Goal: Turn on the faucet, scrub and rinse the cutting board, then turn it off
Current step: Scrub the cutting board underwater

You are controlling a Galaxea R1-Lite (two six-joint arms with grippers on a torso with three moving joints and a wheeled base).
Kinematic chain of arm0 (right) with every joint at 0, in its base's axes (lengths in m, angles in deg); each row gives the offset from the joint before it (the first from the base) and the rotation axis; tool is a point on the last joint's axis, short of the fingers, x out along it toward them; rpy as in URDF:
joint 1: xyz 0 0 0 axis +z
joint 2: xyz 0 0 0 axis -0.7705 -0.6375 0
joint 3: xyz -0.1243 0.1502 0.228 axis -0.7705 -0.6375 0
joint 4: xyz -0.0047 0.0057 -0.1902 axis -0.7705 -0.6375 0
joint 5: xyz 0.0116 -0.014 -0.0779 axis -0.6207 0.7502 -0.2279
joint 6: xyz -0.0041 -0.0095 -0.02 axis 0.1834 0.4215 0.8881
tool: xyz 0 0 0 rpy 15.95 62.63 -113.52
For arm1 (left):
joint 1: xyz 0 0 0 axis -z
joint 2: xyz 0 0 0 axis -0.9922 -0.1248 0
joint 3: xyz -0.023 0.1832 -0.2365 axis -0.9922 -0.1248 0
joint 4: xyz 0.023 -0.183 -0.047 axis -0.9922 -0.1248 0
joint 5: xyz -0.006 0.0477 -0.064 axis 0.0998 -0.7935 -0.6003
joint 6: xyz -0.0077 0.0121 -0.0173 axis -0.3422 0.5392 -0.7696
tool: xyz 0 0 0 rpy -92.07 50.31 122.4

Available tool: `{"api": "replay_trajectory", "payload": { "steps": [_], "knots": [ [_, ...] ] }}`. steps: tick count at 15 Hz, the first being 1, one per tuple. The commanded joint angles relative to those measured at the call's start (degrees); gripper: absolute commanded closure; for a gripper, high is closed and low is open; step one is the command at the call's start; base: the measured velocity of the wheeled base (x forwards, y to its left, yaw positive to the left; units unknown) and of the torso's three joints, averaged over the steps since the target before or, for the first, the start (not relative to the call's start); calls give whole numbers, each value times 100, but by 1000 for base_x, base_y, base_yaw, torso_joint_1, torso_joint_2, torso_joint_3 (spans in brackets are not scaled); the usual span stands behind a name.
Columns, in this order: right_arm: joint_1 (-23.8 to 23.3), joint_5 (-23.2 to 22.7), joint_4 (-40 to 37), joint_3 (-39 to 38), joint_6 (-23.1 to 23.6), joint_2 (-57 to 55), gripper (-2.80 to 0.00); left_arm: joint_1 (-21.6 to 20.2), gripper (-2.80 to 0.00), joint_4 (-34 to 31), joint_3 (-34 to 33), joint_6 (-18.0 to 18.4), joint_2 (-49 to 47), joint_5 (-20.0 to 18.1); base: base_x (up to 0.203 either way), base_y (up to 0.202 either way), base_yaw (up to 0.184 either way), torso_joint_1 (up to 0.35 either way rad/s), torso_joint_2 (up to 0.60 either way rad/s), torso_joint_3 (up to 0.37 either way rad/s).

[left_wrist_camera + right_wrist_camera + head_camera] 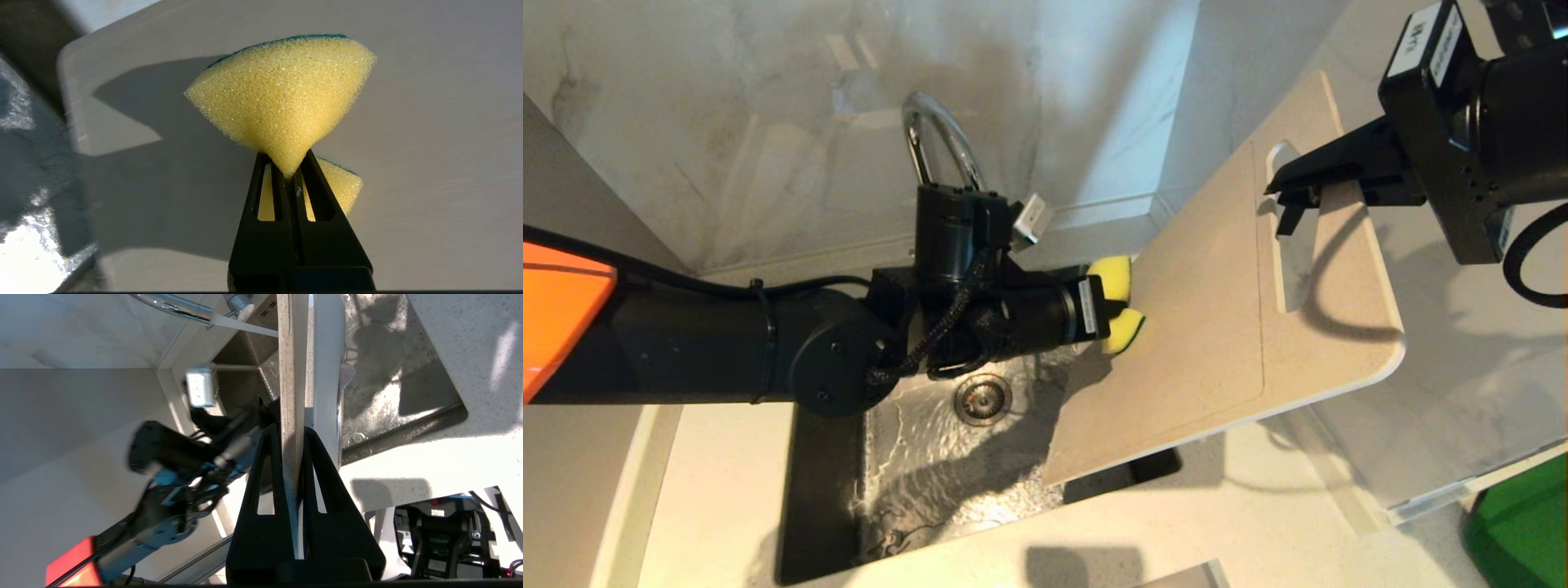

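Note:
The cream cutting board (1217, 327) hangs tilted over the sink, its lower end down in the basin. My right gripper (1294, 192) is shut on its upper end by the slot handle; in the right wrist view the board's edge (291, 396) runs between the jaws of that gripper (292, 437). My left gripper (1112, 309) is shut on a yellow sponge (1117, 302), pinched in the middle and pressed against the board's left edge. In the left wrist view the sponge (282, 94) fans out from that gripper (291, 165) against the board (429, 122). The chrome faucet (939, 135) arches behind the left arm.
The steel sink (915, 457) is wet, with water rippling around its drain (983, 398). A pale countertop (1143, 531) surrounds it, and marble wall panels stand behind. A green thing (1523, 527) sits at the lower right corner.

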Motion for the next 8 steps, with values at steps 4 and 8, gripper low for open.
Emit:
{"api": "replay_trajectory", "payload": {
  "steps": [4,8],
  "knots": [
    [3,-7,-20,108,-24,-53,0,-476,0,1320,-1983,187,197,-26,0,0,0,0,0,0],
    [3,-7,-35,138,-24,-53,0,-741,0,2207,-3189,218,348,-40,0,0,0,0,0,0]
  ]
}}
